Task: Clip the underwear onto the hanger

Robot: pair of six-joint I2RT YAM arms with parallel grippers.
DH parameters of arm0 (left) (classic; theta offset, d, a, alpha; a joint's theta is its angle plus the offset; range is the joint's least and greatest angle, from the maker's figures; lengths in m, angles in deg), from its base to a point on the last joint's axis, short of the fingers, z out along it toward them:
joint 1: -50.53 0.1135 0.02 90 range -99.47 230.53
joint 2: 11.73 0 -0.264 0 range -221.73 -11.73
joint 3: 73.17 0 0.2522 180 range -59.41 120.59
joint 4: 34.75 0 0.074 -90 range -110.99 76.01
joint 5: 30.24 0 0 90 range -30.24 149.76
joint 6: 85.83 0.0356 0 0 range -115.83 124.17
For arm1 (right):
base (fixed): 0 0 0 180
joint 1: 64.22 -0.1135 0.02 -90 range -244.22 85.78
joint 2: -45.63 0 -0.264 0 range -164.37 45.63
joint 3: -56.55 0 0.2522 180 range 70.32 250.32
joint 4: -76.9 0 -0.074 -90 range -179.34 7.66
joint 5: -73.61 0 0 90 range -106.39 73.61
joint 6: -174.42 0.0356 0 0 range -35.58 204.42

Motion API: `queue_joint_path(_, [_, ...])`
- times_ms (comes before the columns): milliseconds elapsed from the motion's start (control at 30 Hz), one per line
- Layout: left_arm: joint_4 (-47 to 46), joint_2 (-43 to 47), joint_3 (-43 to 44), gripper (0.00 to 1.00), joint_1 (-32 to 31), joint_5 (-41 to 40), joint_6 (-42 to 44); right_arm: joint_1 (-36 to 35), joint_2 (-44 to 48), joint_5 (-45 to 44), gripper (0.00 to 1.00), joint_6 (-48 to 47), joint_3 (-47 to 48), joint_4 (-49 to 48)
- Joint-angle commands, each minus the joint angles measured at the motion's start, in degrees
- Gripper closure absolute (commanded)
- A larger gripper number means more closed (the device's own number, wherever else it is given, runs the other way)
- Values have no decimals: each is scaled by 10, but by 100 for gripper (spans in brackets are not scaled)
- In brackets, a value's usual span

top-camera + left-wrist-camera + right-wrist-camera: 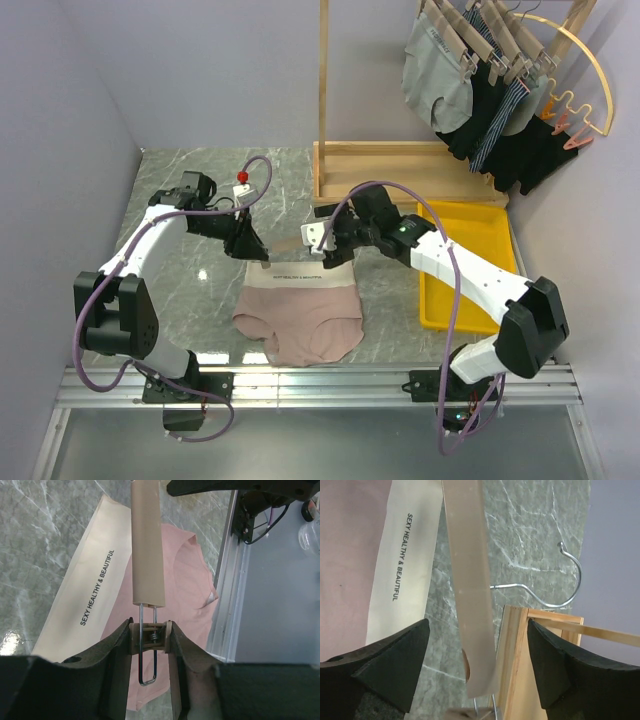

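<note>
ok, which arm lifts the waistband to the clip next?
Likely right: right tool open, straddling the hanger bar beside the waistband; left tool is shut on the hanger clip.

At centre of the top view, I see the underwear (300, 320) flat on the table (165, 177). The hanger (147, 545) runs crosswise beside its waistband. Tray (470, 225) at right; rack (400, 160) at upper right.

Right wrist view: hanger (469, 580) cut off at clip end by bottom edge.
</note>
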Motion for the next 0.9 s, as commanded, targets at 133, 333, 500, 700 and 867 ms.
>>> queue_joint_path(133, [-29, 30, 11, 100, -3, 21, -24, -10, -37, -20, 38, -32, 41, -7])
queue_joint_path(333, [-58, 30, 17, 83, -2, 4, -72, -10, -60, -41, 100, -22, 45, -43])
queue_joint_path(500, [-109, 44, 16, 40, 11, -17, -177, -9, -28, -56, 100, -31, -1, -114])
queue_joint_path(700, [-120, 50, 24, 11, 17, -19, -227, -10, -16, -67, 100, -35, -7, -107])
queue_joint_path(867, [-123, 35, 33, 17, 17, -11, -254, -10, -7, -57, 100, -30, -8, -101])
